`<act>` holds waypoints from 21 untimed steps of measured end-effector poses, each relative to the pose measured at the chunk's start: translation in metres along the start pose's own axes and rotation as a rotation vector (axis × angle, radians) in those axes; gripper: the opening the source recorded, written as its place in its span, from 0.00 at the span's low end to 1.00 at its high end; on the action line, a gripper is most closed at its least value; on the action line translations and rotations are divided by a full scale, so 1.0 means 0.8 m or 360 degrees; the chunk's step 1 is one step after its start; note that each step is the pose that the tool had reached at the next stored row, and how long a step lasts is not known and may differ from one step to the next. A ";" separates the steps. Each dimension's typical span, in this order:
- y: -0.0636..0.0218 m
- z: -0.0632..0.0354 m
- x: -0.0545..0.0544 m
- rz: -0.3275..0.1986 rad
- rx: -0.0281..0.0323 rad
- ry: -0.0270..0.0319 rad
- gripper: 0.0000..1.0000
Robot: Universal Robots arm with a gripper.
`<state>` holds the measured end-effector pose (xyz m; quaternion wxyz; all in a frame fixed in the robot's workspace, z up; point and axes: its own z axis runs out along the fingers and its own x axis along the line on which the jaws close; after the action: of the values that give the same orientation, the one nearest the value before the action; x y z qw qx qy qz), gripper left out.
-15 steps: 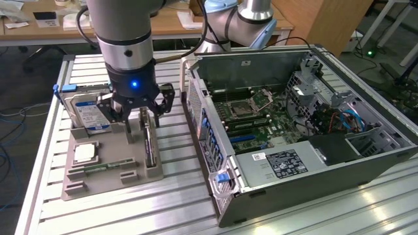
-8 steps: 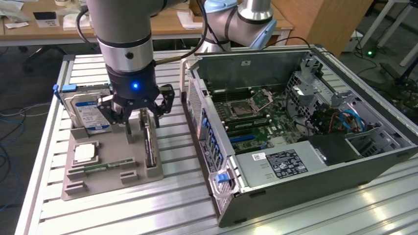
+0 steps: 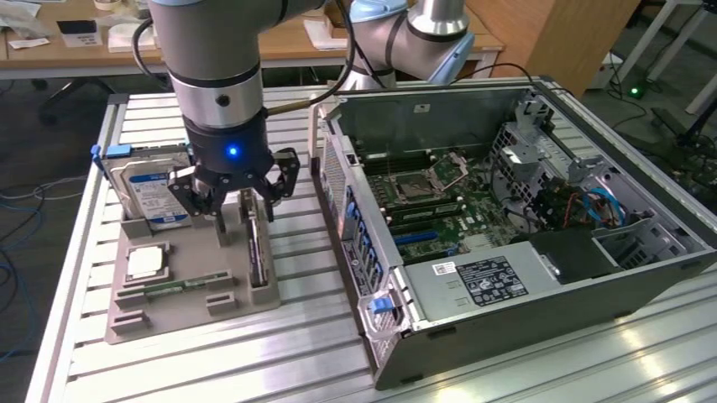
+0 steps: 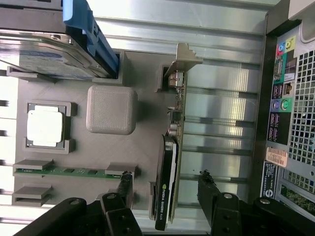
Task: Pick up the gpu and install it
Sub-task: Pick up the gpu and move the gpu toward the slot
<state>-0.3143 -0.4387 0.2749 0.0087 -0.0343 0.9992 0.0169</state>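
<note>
Slatted metal counter (image 3: 224,361) in the exterior view, carrying a grey parts holder (image 3: 168,323) at its left end. A green memory stick (image 3: 174,288) and a square silver chip (image 3: 146,263) lie in the holder's near pockets. At about 3 o'clock from the chip, the gpu (image 3: 258,252) stands on its thin edge in a slot. Its long axis runs from 6 to 12 o'clock, and its silver bracket (image 4: 182,54) is at the far, 12 o'clock end. The gripper (image 3: 241,201) hangs over that far half, jaws spread wide and released, one finger on each side of the card and grasping nothing. At 10 o'clock from the gpu a blue-labelled hard drive (image 3: 151,189) stands upright. At 3 o'clock, just beside the holder, an open computer case (image 3: 505,336) shows its motherboard (image 3: 437,210).
</note>
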 end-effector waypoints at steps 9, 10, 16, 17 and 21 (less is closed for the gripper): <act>0.000 0.012 0.000 0.0000 0.00000 -0.00001 0.65; 0.000 0.014 0.000 0.0000 -0.00001 -0.00001 0.65; -0.001 0.027 0.000 0.0035 0.00020 -0.00010 0.65; -0.001 0.029 0.001 0.0062 0.00026 -0.00019 0.65; -0.001 0.030 0.001 0.0098 0.00036 -0.00029 0.65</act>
<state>-0.3144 -0.4388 0.2510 0.0091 -0.0035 0.9998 0.0161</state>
